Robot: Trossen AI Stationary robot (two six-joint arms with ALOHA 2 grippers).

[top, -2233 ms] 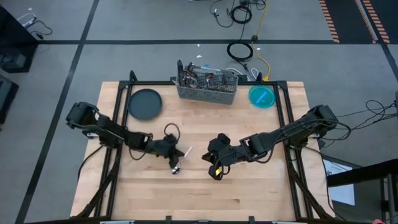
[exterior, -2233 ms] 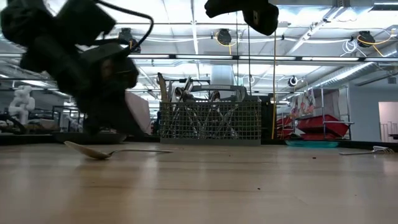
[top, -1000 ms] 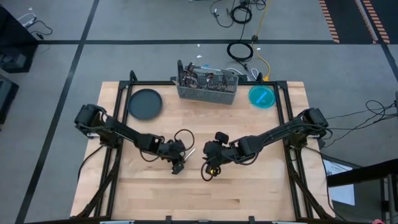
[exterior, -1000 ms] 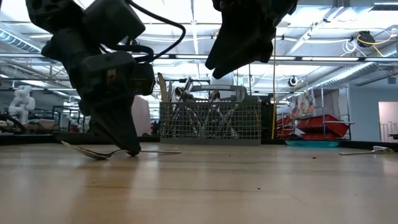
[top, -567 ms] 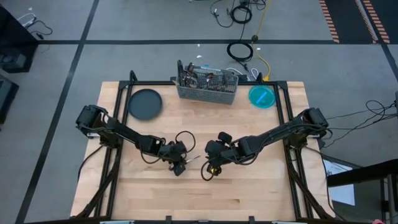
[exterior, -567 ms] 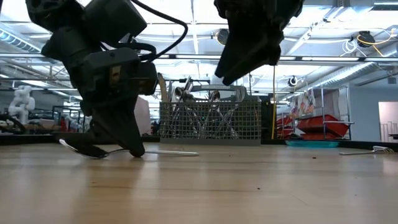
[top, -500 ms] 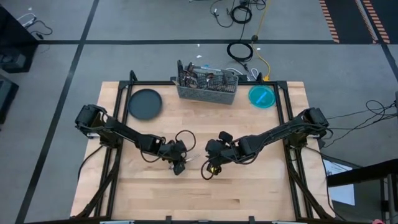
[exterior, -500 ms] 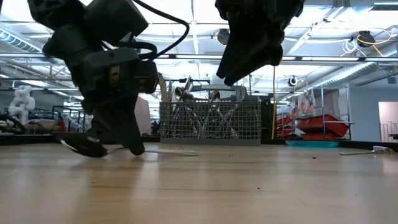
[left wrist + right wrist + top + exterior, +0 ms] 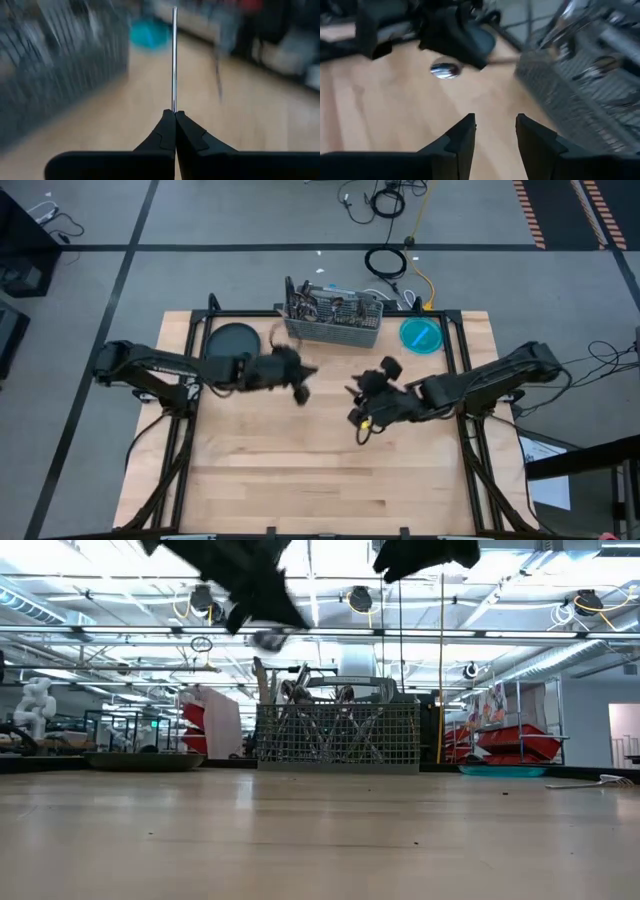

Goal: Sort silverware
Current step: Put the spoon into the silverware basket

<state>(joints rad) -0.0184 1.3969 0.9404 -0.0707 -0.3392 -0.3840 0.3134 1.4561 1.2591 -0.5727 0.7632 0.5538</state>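
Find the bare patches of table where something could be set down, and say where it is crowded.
Free: the near half of the table. Crowded: the far edge, with plate, caddy and teal dish, where the left gripper holds a spoon.

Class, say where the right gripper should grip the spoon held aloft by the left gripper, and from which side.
Probably the handle of the spoon jutting straight beyond the left gripper, taken end-on from where the right gripper hovers; the rounded bowl may slip.

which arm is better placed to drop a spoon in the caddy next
Left. Its gripper is shut on the spoon, raised beside the caddy. The right gripper is empty, farther back.
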